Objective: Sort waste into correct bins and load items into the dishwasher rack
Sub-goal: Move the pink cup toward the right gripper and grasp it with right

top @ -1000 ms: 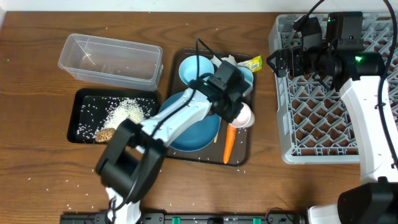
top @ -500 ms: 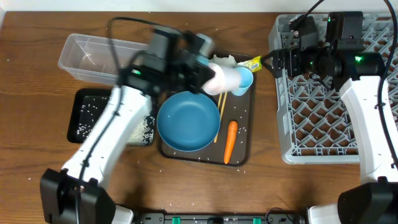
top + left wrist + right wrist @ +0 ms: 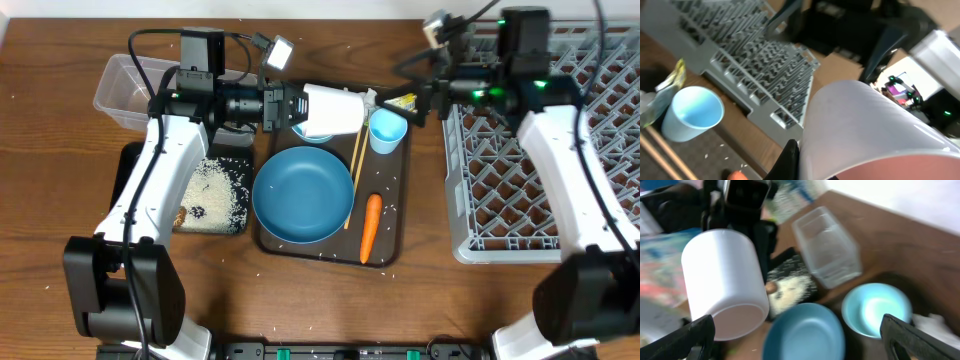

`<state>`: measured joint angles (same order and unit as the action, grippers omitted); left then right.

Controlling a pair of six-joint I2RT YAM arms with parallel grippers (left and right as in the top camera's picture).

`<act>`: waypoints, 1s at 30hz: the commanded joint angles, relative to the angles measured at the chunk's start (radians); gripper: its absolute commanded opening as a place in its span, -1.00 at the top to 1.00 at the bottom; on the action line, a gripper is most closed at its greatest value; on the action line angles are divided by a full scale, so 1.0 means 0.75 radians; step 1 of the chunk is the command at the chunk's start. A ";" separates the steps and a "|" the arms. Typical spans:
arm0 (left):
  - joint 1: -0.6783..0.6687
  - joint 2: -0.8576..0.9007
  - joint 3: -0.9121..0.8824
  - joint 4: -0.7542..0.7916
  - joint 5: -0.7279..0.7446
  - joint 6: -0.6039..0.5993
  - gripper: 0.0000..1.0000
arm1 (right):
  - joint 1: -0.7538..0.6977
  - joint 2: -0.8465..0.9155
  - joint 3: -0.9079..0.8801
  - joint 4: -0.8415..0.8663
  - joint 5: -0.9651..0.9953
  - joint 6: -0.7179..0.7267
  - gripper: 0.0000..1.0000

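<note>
Pale pink cup (image 3: 333, 108) is off the brown tray (image 3: 385, 245) now, up in the air on its side, with my left gripper (image 3: 296, 106) clamped on it. My right gripper (image 3: 432, 95) has swung over from the dishwasher rack (image 3: 500, 245), spread wide and empty. I'd guess a handover is next.

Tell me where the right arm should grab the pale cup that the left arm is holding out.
I'd take the cup around its closed bottom end, coming in sideways from the rack side. It hangs on its side above the tray, bottom toward the right gripper, while the left gripper pinches the rim end. Set the fingers either side of the round wall.
</note>
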<state>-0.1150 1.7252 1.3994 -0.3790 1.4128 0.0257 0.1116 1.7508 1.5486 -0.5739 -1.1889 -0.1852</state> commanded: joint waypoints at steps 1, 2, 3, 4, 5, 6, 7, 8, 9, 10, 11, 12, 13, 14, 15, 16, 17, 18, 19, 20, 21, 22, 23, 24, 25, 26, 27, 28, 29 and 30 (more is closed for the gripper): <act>0.000 0.004 0.005 0.023 0.112 0.003 0.88 | 0.055 0.051 -0.009 0.017 -0.199 -0.019 -0.99; -0.001 0.004 0.005 0.030 0.113 0.003 0.88 | 0.069 0.067 -0.009 0.032 -0.225 -0.019 -0.98; -0.001 0.004 0.005 0.031 0.113 0.003 0.88 | 0.077 0.075 -0.009 0.046 -0.247 -0.019 -0.99; -0.001 0.004 0.005 0.031 0.112 0.004 0.88 | 0.089 0.088 -0.009 0.069 -0.281 -0.019 -0.99; -0.001 0.004 0.005 0.030 0.111 0.004 0.88 | 0.098 0.093 -0.009 0.094 -0.321 -0.019 -0.98; -0.001 0.004 0.005 0.031 0.111 0.004 0.88 | 0.104 0.100 -0.009 0.111 -0.344 -0.019 -0.98; -0.001 0.004 0.005 0.031 0.110 0.004 0.88 | 0.111 0.101 -0.009 0.132 -0.369 -0.018 -0.98; -0.001 0.004 0.005 0.031 0.110 0.004 0.88 | 0.117 0.101 -0.009 0.150 -0.389 -0.018 -0.99; -0.001 0.004 0.004 0.031 0.104 0.005 0.87 | 0.125 0.101 -0.009 0.161 -0.400 -0.019 -0.99; -0.001 0.004 0.004 0.030 0.099 0.005 0.88 | 0.133 0.101 -0.009 0.173 -0.408 -0.018 -0.99; -0.001 0.004 0.004 0.030 0.090 0.004 0.88 | 0.141 0.101 -0.009 0.189 -0.417 -0.018 -0.99; -0.001 0.004 0.004 0.031 0.083 0.005 0.87 | 0.147 0.101 -0.009 0.197 -0.423 -0.017 -0.99; -0.001 0.004 0.004 0.031 0.078 0.005 0.88 | 0.152 0.101 -0.009 0.198 -0.430 -0.018 -0.99; -0.001 0.004 0.004 0.030 0.070 0.007 0.87 | 0.156 0.101 -0.009 0.199 -0.439 -0.018 -0.99; 0.000 0.004 0.004 0.030 0.061 0.009 0.88 | 0.156 0.101 -0.009 0.203 -0.456 -0.018 -0.99; 0.002 0.004 0.004 0.031 0.048 0.009 0.88 | 0.154 0.101 -0.009 0.203 -0.478 -0.018 -0.99; 0.005 0.004 0.004 0.031 0.045 0.009 0.88 | 0.149 0.101 -0.009 0.203 -0.493 -0.018 -0.99; 0.010 0.004 0.004 0.035 0.045 0.009 0.88 | 0.143 0.101 -0.009 0.203 -0.494 -0.018 -0.99; 0.013 0.004 0.004 0.035 0.045 0.009 0.88 | 0.136 0.101 -0.009 0.203 -0.494 -0.017 -0.99; 0.019 0.004 0.004 0.035 0.045 0.009 0.87 | 0.130 0.101 -0.009 0.202 -0.494 -0.016 -0.99; 0.025 0.004 0.004 0.035 0.045 0.009 0.88 | 0.128 0.101 -0.009 0.202 -0.494 -0.014 -0.98; 0.030 0.004 0.004 0.035 0.045 0.009 0.88 | 0.127 0.101 -0.009 0.202 -0.494 -0.013 -0.98; 0.034 0.004 0.004 0.035 0.045 0.009 0.88 | 0.127 0.101 -0.009 0.201 -0.494 -0.013 -0.98; 0.036 0.004 0.004 0.035 0.044 0.009 0.88 | 0.129 0.101 -0.009 0.201 -0.494 -0.013 -0.98; 0.036 0.004 0.004 0.035 0.043 0.009 0.88 | 0.133 0.101 -0.009 0.201 -0.494 -0.013 -0.98; 0.036 0.004 0.004 0.034 0.034 0.008 0.88 | 0.139 0.101 -0.009 0.202 -0.494 -0.013 -0.98; 0.036 0.004 0.004 0.034 0.023 0.008 0.87 | 0.142 0.101 -0.009 0.202 -0.494 -0.014 -0.98; 0.036 0.004 0.002 0.032 0.002 0.008 0.87 | 0.148 0.101 -0.009 0.203 -0.494 -0.014 -0.99; 0.036 0.004 -0.002 0.030 -0.025 0.008 0.88 | 0.150 0.101 -0.009 0.206 -0.494 -0.014 -0.98; 0.036 0.004 -0.007 0.030 -0.056 0.008 0.88 | 0.152 0.101 -0.009 0.209 -0.494 -0.014 -0.99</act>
<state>-0.0948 1.7252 1.3994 -0.3576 1.5082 0.0257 0.1909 1.8263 1.5425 -0.4213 -1.4693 -0.1898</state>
